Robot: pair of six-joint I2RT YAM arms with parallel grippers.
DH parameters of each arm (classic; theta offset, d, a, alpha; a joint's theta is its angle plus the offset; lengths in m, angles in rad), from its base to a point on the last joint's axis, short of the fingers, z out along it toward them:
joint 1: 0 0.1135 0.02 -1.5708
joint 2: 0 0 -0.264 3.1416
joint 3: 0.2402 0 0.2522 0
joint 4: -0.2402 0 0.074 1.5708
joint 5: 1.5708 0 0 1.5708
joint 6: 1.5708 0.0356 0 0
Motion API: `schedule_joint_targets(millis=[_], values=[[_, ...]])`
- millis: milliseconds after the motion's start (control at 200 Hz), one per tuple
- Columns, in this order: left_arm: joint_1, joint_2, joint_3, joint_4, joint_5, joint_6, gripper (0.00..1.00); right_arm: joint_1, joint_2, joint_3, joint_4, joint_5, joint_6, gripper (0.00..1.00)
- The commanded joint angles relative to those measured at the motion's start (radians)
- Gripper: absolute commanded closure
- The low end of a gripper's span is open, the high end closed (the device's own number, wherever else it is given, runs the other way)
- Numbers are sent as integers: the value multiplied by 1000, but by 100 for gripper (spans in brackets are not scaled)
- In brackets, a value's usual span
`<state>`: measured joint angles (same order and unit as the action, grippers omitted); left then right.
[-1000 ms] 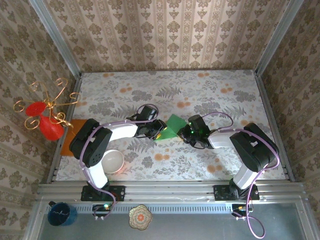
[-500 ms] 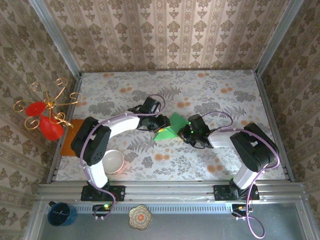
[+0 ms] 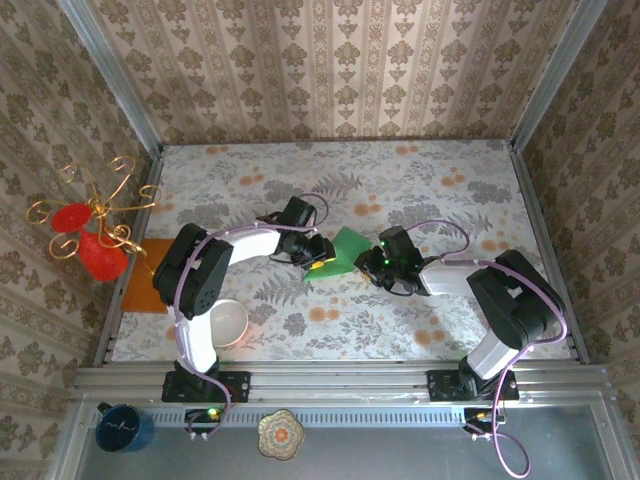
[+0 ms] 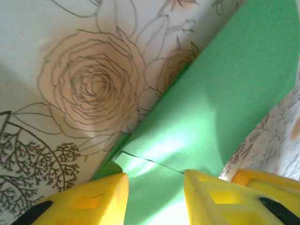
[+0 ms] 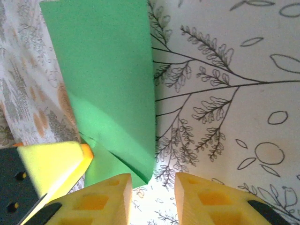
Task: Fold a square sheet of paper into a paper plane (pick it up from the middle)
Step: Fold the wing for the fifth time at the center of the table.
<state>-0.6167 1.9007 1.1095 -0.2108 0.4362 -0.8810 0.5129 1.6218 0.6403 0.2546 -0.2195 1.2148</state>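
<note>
The whole table (image 3: 450, 190) is looked down on from high behind its near edge. The green paper (image 3: 345, 248) (image 4: 211, 103) (image 5: 103, 70) near its middle is also seen very close from both wrists, low down, from opposite sides.

One green paper sheet (image 3: 343, 248), one orange sheet (image 3: 140, 287), one white bowl (image 3: 227, 323), perhaps one mug (image 3: 125, 427).
</note>
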Motion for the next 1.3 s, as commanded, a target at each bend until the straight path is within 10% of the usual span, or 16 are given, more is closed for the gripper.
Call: schedule_joint_targets(millis=[0, 1295], values=[[21, 1, -72, 63, 23, -125, 61, -5, -24, -10, -27, 11, -14, 67], [37, -48, -203, 220, 52, -325, 62, 4, 138, 89, 60, -81, 17, 77]])
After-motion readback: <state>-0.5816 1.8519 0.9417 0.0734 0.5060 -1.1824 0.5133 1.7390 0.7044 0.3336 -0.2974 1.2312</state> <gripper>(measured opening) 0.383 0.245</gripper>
